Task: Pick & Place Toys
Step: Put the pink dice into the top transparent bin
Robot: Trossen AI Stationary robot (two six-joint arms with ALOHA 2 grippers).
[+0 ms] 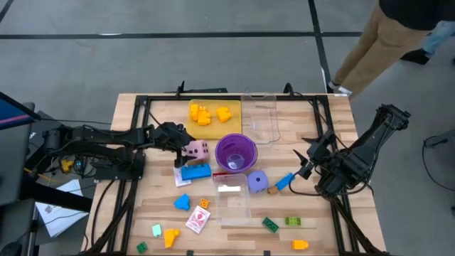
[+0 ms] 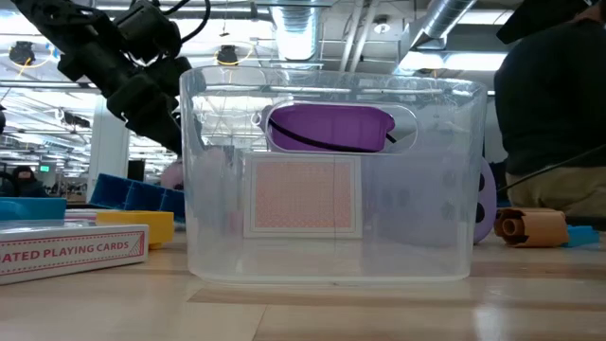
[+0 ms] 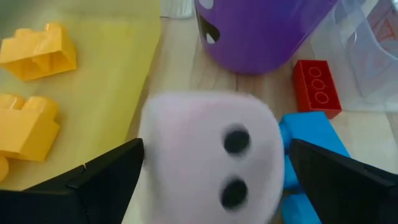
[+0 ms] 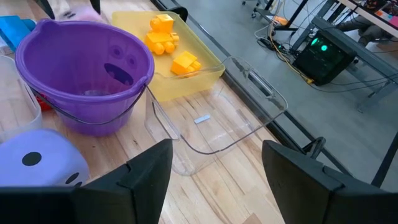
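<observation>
Bright, even indoor light from overhead. In the low view, ceiling strip lamps glow at twelve o'clock, and white glare streaks the rim of the clear plastic rectangular bin (image 2: 331, 180), whose walls haze what lies behind. In the left wrist view the fuzzy pink die with black dots (image 3: 208, 158) fills the centre, badly out of focus. On the pale wooden slatted table (image 1: 131, 121), seen from above, shadows are soft and short.

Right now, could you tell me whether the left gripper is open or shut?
Open: the left gripper has its fingers spread on either side of the pink die.
</observation>
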